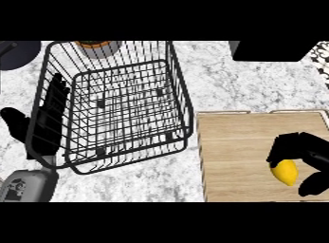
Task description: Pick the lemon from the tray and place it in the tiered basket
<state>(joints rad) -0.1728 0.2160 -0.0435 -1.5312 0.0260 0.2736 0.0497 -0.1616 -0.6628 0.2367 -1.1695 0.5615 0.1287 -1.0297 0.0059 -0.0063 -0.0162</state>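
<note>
Right hand (308,159) is at 4 o'clock in the head view, over the wooden tray (244,156), fingers over the lemon (287,172), thumb still apart from it. Lemon shows yellow between thumb and fingers, near the tray's right side; can't tell if it's touching the tray surface or lifted off it. Tray sits on the marble tabletop (251,85), just right of the black wire basket (118,104), small gap between them. Basket fills the 11 o'clock area, lower frame seen inside the larger upper rim; something orange-brown is partly visible behind its top rim. Left hand (41,121) at 9 o'clock, fingers straight and pointing up, resting beside the basket's left wall, holding nothing.
</note>
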